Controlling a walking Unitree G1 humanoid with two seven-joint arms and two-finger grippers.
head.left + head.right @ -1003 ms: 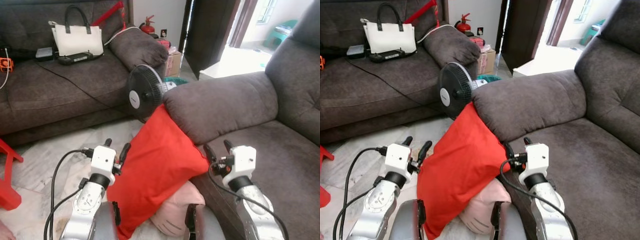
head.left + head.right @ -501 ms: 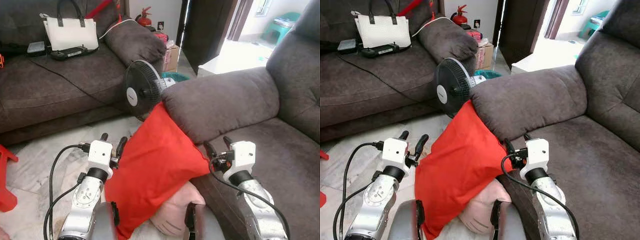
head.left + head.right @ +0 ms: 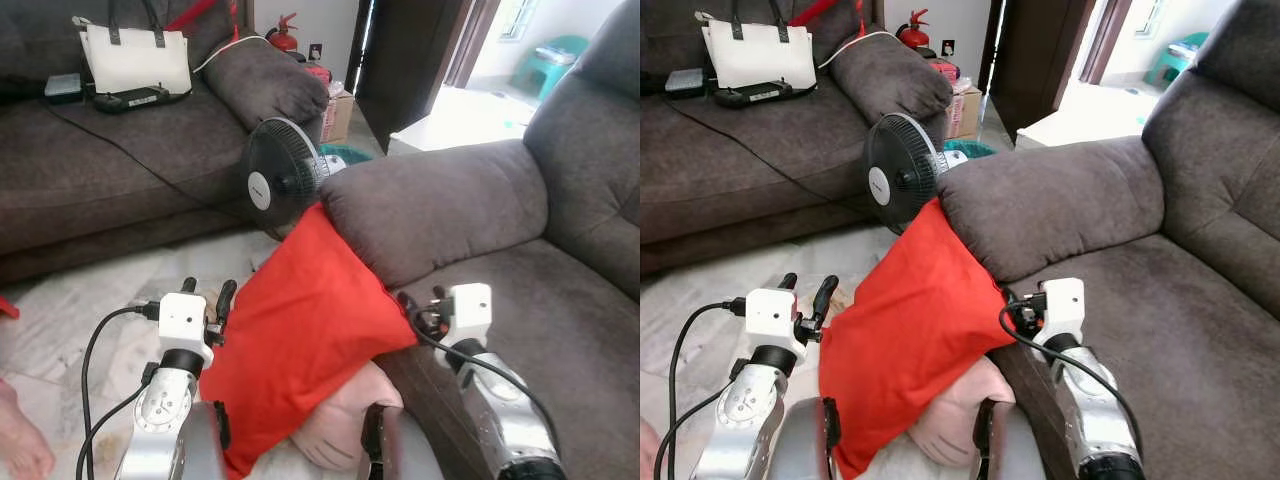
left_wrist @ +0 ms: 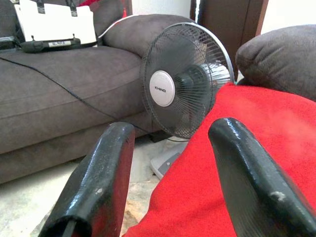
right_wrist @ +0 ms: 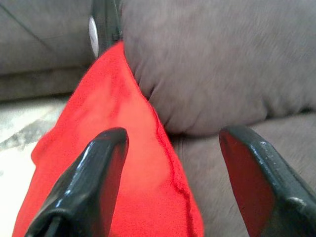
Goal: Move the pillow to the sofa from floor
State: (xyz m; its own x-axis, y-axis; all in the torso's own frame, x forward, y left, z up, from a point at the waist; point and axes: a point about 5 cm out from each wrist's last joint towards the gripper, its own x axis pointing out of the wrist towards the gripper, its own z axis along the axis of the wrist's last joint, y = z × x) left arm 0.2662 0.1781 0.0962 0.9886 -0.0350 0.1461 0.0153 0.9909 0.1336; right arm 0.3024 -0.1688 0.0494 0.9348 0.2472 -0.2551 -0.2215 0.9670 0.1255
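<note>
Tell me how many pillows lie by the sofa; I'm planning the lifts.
2: a red fabric pillow leaning on the grey sofa armrest, and a pink pillow beneath it. Others may be hidden.

My head cameras look down over both arms at the bright red fabric pillow (image 3: pixel 305 330); each wrist camera peers close between its own fingers at it.
</note>
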